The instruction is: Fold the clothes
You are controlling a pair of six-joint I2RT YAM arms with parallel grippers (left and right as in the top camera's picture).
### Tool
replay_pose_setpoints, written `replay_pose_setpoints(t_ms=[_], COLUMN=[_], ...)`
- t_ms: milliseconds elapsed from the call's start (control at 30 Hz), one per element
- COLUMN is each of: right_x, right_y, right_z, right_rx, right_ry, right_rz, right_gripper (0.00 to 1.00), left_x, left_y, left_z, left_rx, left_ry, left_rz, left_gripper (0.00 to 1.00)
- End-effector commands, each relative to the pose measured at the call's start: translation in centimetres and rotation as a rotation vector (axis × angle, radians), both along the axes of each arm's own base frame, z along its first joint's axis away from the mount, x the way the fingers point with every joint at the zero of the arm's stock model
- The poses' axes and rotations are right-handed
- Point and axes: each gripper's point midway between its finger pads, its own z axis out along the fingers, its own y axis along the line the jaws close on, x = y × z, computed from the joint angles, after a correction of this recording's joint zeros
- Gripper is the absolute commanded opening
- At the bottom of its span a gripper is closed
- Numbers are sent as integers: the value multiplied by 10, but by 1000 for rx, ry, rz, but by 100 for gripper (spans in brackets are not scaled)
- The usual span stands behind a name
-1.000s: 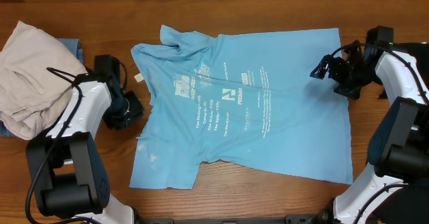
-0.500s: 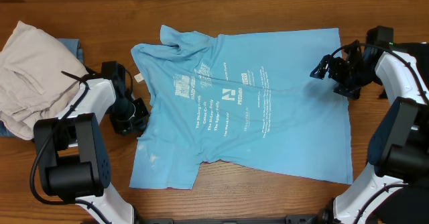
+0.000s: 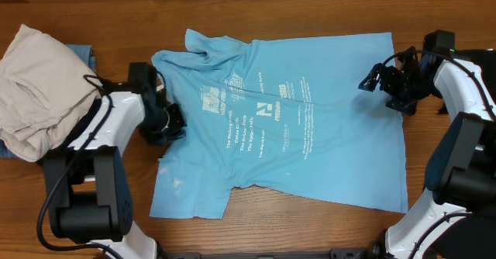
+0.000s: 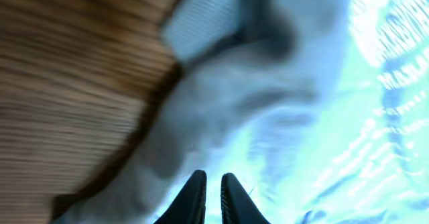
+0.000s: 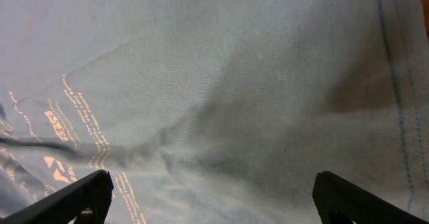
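Sky-blue T-shirt (image 3: 325, 135) lies spread out mid-frame on the worktop (image 3: 310, 240). It looks thin, light and floppy, so I'd grab hems or sleeve edges. Left pincer (image 4: 211, 184) is nearly shut at the shirt's left edge, and the right pincer (image 5: 211, 184) gapes wide over the right hem.

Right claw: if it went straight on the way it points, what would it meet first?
The sky-blue T-shirt: its plain fabric fills the view between the open fingers of the right claw, beside the white lettering. Depth is unclear.

Brown wood-grain table (image 3: 294, 232) under even light
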Motion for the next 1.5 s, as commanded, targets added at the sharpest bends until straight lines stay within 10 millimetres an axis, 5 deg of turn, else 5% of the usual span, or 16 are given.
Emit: replay_pose_setpoints(t_ms=[0,133,200,367,500,633,1233,1467], right_x=[7,7,7,7,7,7,7,7], right_y=[1,1,1,1,1,1,1,1], right_z=[15,15,15,15,15,15,15,15], right_rx=[-2,-2,-2,-2,-2,-2,-2,-2], right_ry=[-44,-44,-44,-44,-44,-44,-44,-44], right_rz=[1,1,1,1,1,1,1,1], right_gripper=[100,100,100,100,100,100,100,100], left_x=[10,37,41,49,53,54,73,66], left_y=[3,38,55,59,56,44,32,15], left_z=[13,44,43,29,12,1,-1,-30], left_rx=[73,174,242,264,260,250,263,256], left_ry=[-60,-125,-129,-137,-115,-101,-177,-112], left_rz=[-45,35,91,100,93,65,37,-13], left_gripper=[10,11,12,16,26,4,4,4])
